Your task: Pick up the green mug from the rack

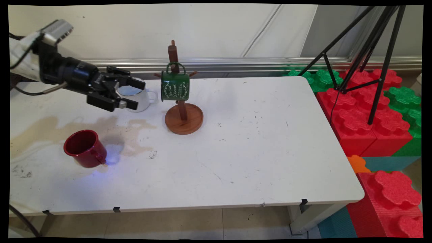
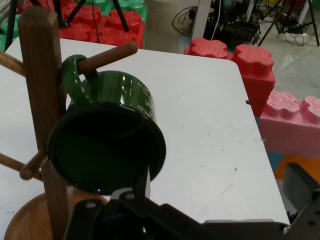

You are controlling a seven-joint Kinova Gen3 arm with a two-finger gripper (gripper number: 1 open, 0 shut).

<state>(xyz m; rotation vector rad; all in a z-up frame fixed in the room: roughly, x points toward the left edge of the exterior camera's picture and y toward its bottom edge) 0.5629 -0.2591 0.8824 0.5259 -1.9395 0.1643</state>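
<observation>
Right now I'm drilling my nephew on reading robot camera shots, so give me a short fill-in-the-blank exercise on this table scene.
1. The green mug hangs by its handle from a peg of the wooden ____.
2. The red mug stands on its ____ on the white table.
3. The gripper, fingers apart, is in front of the ____ mug.
4. Beyond the table's right edge stand red and green foam ____.

Missing words: mug tree; base; white; blocks

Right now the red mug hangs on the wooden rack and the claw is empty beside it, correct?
Not quite: the green mug hangs on the rack, as the main view shows; the red mug stands on the table. The claw is empty beside it.
</observation>
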